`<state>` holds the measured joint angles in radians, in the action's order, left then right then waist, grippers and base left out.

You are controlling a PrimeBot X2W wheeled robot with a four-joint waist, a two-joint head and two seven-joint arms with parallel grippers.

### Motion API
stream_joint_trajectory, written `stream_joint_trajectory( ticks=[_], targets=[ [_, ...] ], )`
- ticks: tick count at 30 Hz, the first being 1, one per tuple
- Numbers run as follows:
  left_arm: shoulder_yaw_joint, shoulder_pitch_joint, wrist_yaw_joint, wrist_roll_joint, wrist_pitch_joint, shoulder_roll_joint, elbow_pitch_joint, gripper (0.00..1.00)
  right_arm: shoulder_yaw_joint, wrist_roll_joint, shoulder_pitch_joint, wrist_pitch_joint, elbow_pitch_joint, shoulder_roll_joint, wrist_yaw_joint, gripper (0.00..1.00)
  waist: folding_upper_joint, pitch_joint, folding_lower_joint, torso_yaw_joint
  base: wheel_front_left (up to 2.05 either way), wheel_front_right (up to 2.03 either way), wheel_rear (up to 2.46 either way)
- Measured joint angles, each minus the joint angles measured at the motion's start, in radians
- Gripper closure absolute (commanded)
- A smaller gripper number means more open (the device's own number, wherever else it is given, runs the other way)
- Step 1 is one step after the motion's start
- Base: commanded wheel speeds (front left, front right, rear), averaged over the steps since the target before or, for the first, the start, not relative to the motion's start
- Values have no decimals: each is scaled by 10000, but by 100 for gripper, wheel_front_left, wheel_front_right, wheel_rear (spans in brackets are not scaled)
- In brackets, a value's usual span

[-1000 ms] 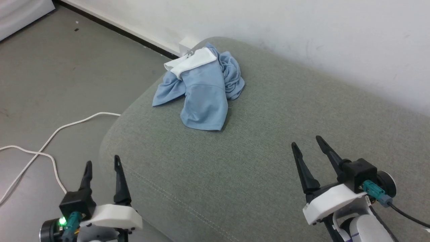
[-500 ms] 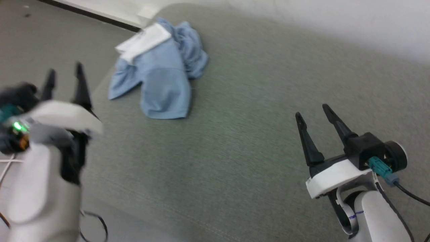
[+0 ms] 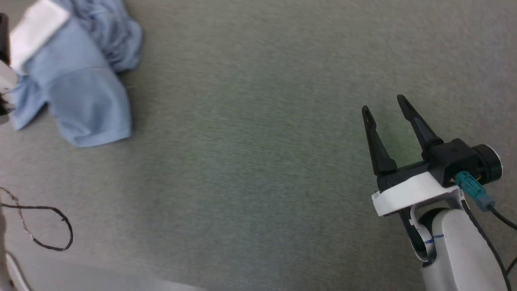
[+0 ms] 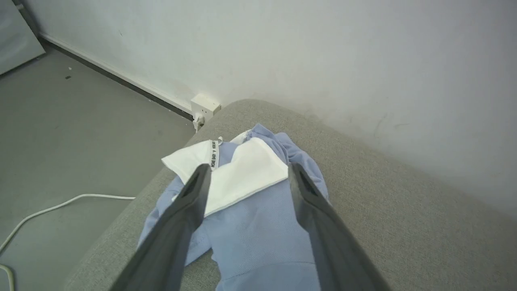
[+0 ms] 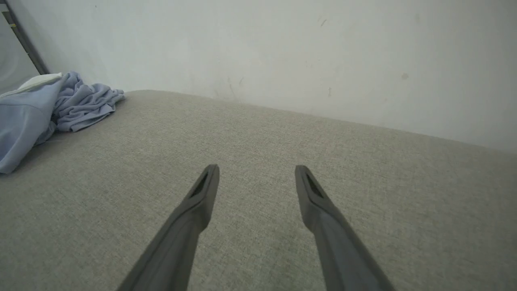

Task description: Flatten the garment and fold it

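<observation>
The garment [image 3: 80, 97] is a light blue shirt with a white collar [image 4: 246, 178], lying crumpled near the left end of a grey-green sofa cushion [image 3: 250, 169]. In the left wrist view my left gripper [image 4: 248, 167] hovers open just before the garment [image 4: 258, 242], its fingers framing the collar and holding nothing. My right gripper [image 3: 383, 104] stands open over bare cushion, far to the right of the garment. The right wrist view has the right gripper [image 5: 256, 167] empty, with the garment [image 5: 28, 117] off at the left edge.
A pale wall [image 4: 323, 60] rises right behind the cushion. Grey floor [image 4: 72, 133] lies to its left, with a white cable [image 4: 60, 202] and a wall socket [image 4: 204, 107]. A thin dark wire loop [image 3: 52, 230] hangs at the head view's lower left.
The head camera has swung down and right, shifting the garment to the upper left. My left arm has reached forward to the garment. Both grippers stay open.
</observation>
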<state>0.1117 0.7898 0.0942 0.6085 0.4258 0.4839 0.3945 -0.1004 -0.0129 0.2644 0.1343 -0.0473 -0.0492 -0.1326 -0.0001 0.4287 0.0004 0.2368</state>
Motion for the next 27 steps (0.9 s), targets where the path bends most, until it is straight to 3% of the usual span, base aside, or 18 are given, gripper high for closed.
stream_joint_trajectory(
  ticks=[16,17,19,20,27],
  targets=[
    [159,-337,1511,433,3645,821,-288,0,-153,-320,499,466,-161,48,-4,0,0,1826,-5,-1965,0,0,0],
    [173,-361,1546,437,3812,920,-364,9,-150,-326,529,491,-188,56,-4,0,0,1853,-5,-2038,0,0,0],
    [198,-534,1570,401,3722,1057,-566,78,-138,-330,542,523,-261,58,-4,0,0,1830,-3,-2132,0,0,0],
    [222,-634,1641,261,3358,1080,-621,100,-134,-330,545,525,-309,59,-4,0,0,1783,-4,-2158,0,0,0],
    [253,-821,1392,-1137,-491,1513,-362,100,-119,-552,429,616,-934,12,-2,0,0,1045,-3,-2253,0,0,0]
  ],
)
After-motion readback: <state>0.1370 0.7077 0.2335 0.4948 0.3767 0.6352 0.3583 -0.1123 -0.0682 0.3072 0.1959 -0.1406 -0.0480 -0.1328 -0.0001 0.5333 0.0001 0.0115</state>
